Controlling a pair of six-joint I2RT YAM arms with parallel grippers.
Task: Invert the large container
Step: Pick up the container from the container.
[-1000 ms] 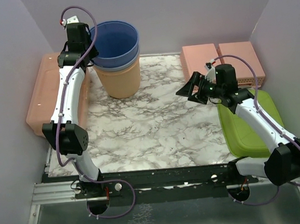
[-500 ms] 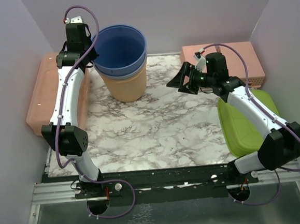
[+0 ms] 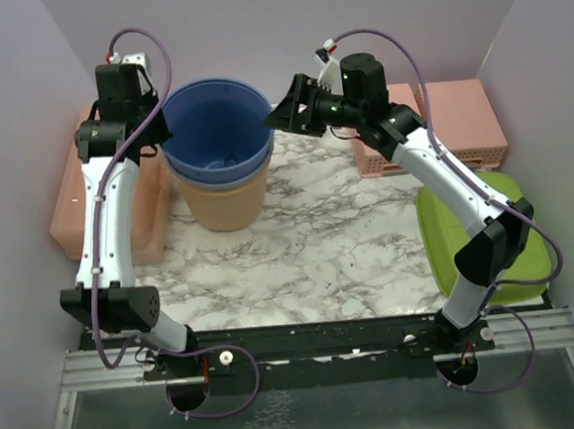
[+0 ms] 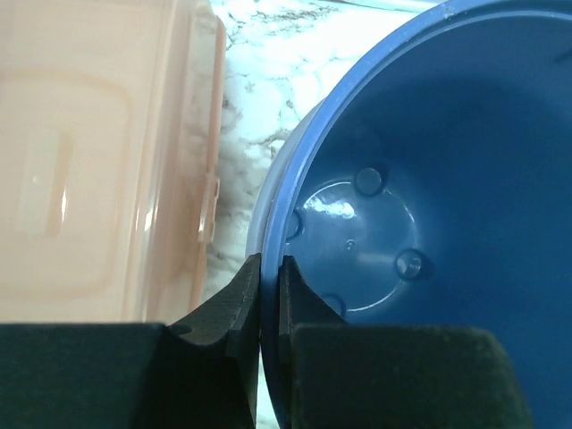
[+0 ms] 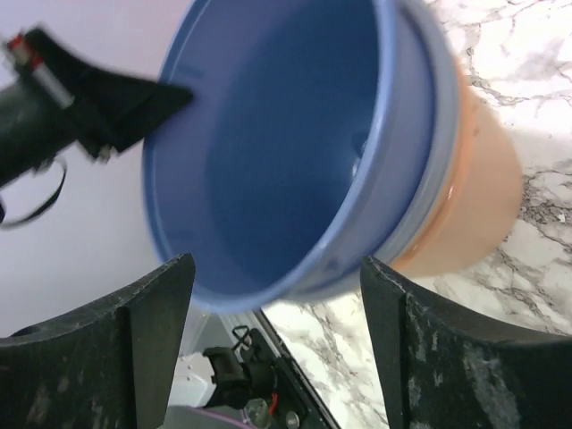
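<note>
Blue container point(image 3: 216, 131) stands upright at the table's point(image 3: 311, 262) back left, nested in an orange tub point(image 3: 222, 205). Left wrist view: the left tool point(image 4: 269, 268) is clamped on its thin rim. Right wrist view: the right tool point(image 5: 273, 277) gapes wide around the rim, holding nothing. Tipped on that one-sided pinch, the rim could slip, or the tub could come along.

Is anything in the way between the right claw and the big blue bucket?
No, nothing visible. The right claw is open, close beside the bucket, with only air between them. The left claw pinches the bucket's rim on the other side.
</note>
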